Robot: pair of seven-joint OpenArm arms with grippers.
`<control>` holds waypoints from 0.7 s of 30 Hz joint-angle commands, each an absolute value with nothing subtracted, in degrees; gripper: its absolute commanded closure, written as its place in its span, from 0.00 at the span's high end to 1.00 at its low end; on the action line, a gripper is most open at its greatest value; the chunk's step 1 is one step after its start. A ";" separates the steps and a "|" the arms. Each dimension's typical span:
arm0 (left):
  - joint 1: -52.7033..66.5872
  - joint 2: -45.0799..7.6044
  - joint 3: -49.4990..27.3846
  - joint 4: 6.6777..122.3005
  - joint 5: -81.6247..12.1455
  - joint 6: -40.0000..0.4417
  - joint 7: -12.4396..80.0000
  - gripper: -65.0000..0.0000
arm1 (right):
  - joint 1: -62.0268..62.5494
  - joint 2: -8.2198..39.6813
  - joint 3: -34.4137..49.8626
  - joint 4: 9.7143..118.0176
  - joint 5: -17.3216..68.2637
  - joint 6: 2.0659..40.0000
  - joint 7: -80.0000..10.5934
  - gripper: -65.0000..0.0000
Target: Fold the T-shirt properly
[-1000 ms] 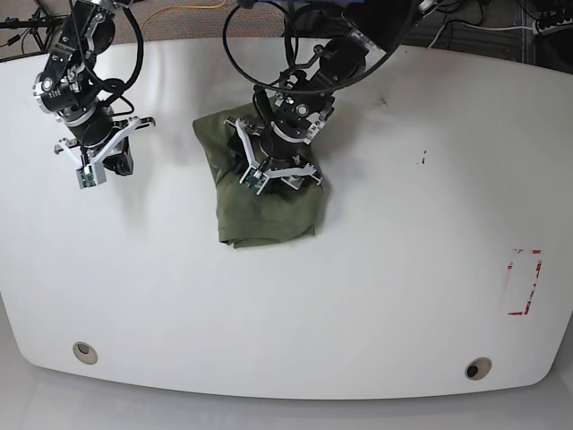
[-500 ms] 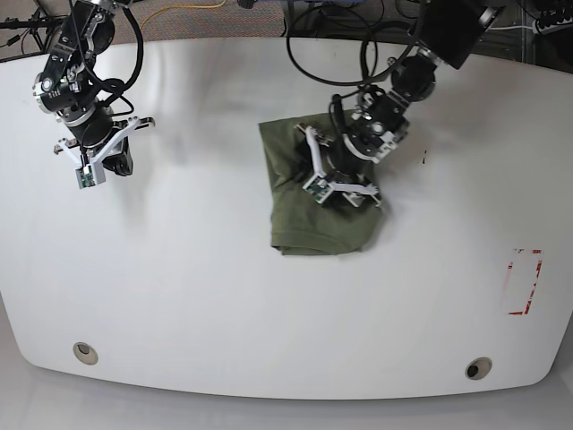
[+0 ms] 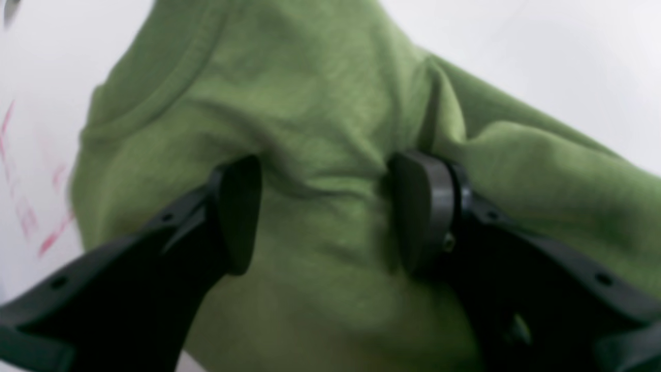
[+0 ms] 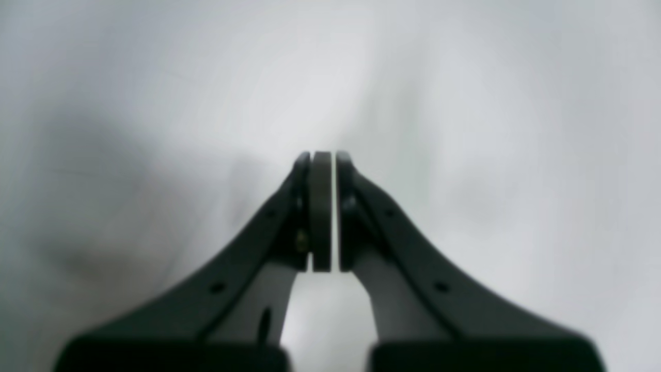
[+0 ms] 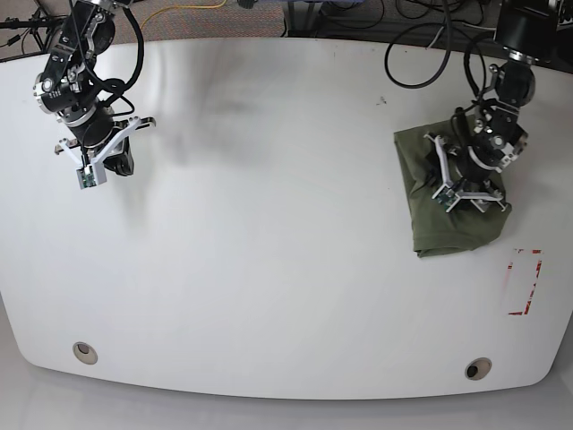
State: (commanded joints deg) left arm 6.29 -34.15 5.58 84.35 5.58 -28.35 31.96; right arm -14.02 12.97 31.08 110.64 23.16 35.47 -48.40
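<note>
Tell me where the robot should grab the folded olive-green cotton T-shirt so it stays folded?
Probably at the thick middle of the folded olive-green cotton T-shirt, coming straight down from above. It lies flat in layers on the white table, so pinching a raised fold there catches several layers. The left gripper already straddles such a ridge, jaws apart.

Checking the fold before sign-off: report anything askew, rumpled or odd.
The T-shirt is a folded bundle near the table's right edge, beside the red marks. Its outline is uneven and fabric bunches between the left gripper's spread jaws pressing on it. The right gripper is shut, empty, over bare table.
</note>
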 joint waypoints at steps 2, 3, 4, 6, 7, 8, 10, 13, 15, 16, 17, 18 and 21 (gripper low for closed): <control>6.99 -35.38 3.30 83.74 5.58 -30.02 31.96 0.58 | -14.02 12.88 30.99 110.73 23.16 35.47 -48.40 0.01; 7.25 -35.91 2.15 83.30 5.58 -30.90 31.96 0.58 | -14.02 12.79 30.90 110.73 23.16 35.47 -48.40 0.01; 7.34 -36.44 1.27 82.95 5.58 -31.69 31.96 0.58 | -14.02 12.70 30.90 110.73 23.16 35.47 -48.40 0.01; 7.60 -37.93 -0.75 81.80 5.58 -33.36 31.96 0.58 | -14.02 12.00 30.90 110.73 23.16 35.65 -48.40 0.01; 7.60 -38.37 -1.27 81.27 5.58 -33.80 31.96 0.58 | -14.02 11.91 30.99 110.73 23.16 35.91 -48.40 0.01; 7.60 -39.08 -2.24 80.31 5.58 -34.59 31.96 0.58 | -14.02 11.82 30.99 110.73 23.16 36.70 -48.40 0.01; 7.60 -39.96 -4.44 78.73 5.58 -35.91 31.96 0.58 | -14.02 11.82 30.99 110.90 23.16 38.29 -48.40 0.01; 7.60 -40.66 -7.96 77.14 5.58 -38.20 31.96 0.58 | -14.11 11.82 30.99 111.60 22.99 39.96 -48.40 0.01; 7.60 -40.92 -10.42 76.70 5.58 -39.96 31.96 0.58 | -14.55 11.82 30.99 111.78 22.81 40.00 -48.40 0.01; 7.60 -40.92 -11.47 76.70 5.58 -40.00 31.96 0.58 | -14.90 11.82 30.99 111.78 22.99 40.00 -48.40 0.01; 7.60 -41.19 -12.18 76.88 5.58 -40.00 31.96 0.58 | -15.16 11.82 30.90 111.78 23.08 40.00 -48.40 0.01; 7.60 -41.63 -12.97 76.88 5.58 -40.00 31.96 0.58 | -15.25 11.82 30.90 111.78 23.08 40.00 -48.40 0.01; 7.34 -42.24 -15.08 77.05 5.49 -40.00 31.96 0.58 | -15.52 11.82 30.90 111.78 23.08 40.00 -48.40 0.01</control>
State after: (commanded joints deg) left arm 7.34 -42.24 -15.08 77.05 5.49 -40.00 31.96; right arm -15.52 11.82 30.90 111.78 23.08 40.00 -48.40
